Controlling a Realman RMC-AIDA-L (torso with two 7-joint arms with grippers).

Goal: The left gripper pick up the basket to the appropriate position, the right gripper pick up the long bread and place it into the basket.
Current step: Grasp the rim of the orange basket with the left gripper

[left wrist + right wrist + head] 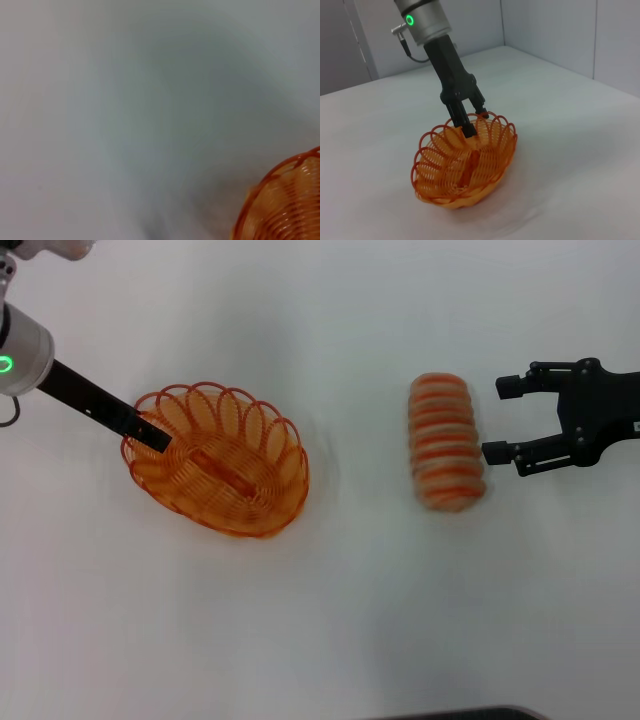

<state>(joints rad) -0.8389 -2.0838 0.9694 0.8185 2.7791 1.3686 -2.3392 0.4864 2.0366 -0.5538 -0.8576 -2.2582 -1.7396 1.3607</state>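
The orange wire basket [225, 465] sits left of centre on the white table. My left gripper [152, 433] reaches in from the left and is open at the basket's near-left rim. In the right wrist view one finger [468, 127] is inside the basket [465, 167] and the other is outside the rim. The left wrist view shows only an edge of the basket [285, 200]. The long bread [446, 440] lies right of centre with its long axis running front to back. My right gripper [498, 420] is open just right of the bread, level with it and not touching it.
The white table [330, 620] spreads all around, with a gap between basket and bread. Grey walls [560, 30] rise behind the table in the right wrist view. A dark edge [460, 714] shows at the bottom of the head view.
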